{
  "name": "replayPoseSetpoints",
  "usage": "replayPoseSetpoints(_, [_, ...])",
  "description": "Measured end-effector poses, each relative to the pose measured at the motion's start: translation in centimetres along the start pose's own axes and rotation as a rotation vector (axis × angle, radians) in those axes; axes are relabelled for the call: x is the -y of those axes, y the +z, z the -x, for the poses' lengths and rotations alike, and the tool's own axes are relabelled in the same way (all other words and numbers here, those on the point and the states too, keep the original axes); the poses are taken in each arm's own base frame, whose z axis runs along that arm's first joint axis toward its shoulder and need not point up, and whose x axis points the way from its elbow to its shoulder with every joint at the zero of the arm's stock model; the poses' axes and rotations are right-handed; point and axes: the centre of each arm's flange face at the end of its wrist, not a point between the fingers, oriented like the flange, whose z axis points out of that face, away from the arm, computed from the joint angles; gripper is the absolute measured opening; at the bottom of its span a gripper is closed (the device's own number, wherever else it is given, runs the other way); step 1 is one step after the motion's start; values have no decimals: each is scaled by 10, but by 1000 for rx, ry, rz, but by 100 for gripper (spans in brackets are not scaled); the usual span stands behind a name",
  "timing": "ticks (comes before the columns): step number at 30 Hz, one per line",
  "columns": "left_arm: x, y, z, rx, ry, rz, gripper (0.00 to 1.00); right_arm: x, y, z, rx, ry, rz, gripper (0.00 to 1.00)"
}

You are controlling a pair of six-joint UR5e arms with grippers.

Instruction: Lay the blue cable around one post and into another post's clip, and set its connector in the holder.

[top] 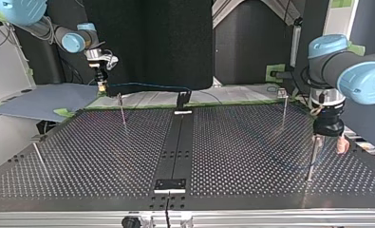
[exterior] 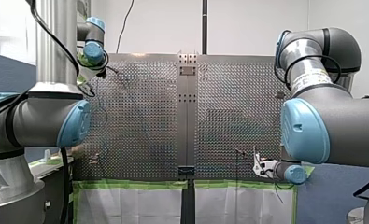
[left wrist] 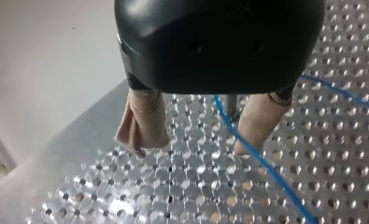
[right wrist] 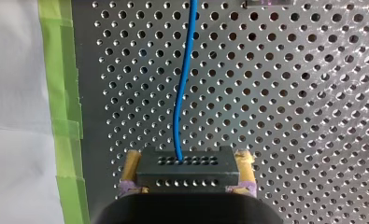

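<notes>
In the front view my left gripper hangs over the table's far left corner; my right gripper sits low at the near edge, toward the right corner, just above the green tape that lines that edge; from here I cannot tell either claw's state. In the top view my right gripper is at the taped edge, at the view's left, and holds the connector just above the table; the blue cable runs from it through the air along the taped edge toward the middle, where a black fitting stands; my left gripper is near the table's right edge in this view, its beige pads spread to either side of a thin upright post. In the left wrist view the claw is released, the two pads well apart; the cable runs above the table and passes between them, close against one pad; the post stands in the gap just beyond. In the right wrist view the yellow-padded fingers are clenched on the two sides of the black connector; the cable leaves a hole in its face and runs ahead over the table; the tape lines the table's edge beside the gripper.
</notes>
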Motion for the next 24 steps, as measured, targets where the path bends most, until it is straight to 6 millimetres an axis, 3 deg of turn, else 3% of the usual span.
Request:
replayPoseSetpoints(15, [10,-53,-6,-10,21,-41,100,0,0,0,2,-1,1,0])
replayPoseSetpoints(24, [20,-84,9,33,51,-36,100,0,0,0,0,1,0,0])
